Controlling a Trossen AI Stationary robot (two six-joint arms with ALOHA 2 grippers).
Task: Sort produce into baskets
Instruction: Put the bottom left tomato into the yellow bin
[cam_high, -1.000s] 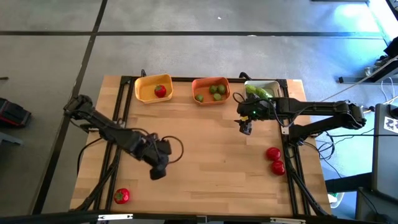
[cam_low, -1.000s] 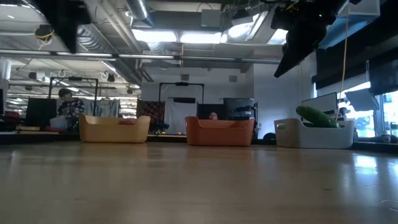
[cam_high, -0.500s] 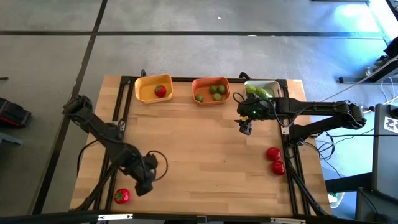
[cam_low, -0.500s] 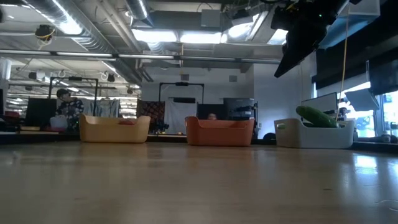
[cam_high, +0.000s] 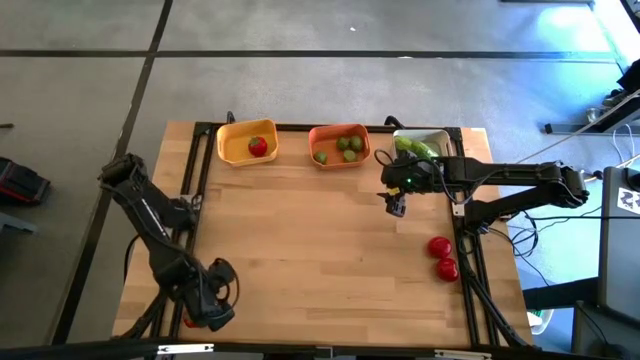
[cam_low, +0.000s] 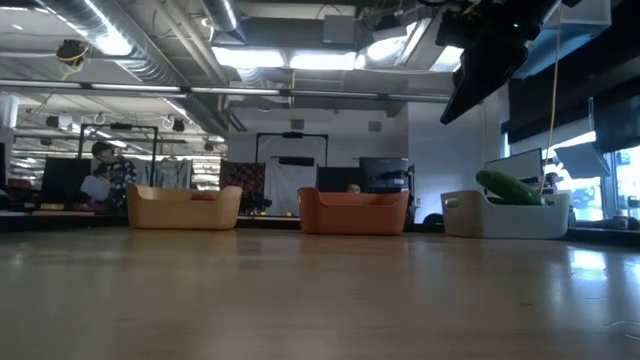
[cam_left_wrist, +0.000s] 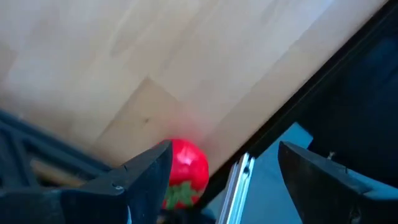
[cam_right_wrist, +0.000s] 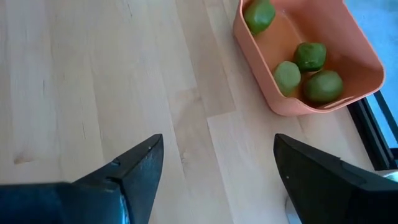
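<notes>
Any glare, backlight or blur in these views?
Low view: bright ceiling lights silhouette the right gripper, and the table shows a sheen. High view: bluish glare at the upper right corner, table evenly lit. Left wrist view: tomato soft, the open gripper's fingers dark.

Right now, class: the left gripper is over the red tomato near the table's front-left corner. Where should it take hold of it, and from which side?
Grip the red tomato across its rounded middle, coming from above. It is small and round, so no side suits better than another, and it sits close to the table edge, leaving little room for a sideways approach. The left gripper is already open, one finger beside the tomato.
</notes>
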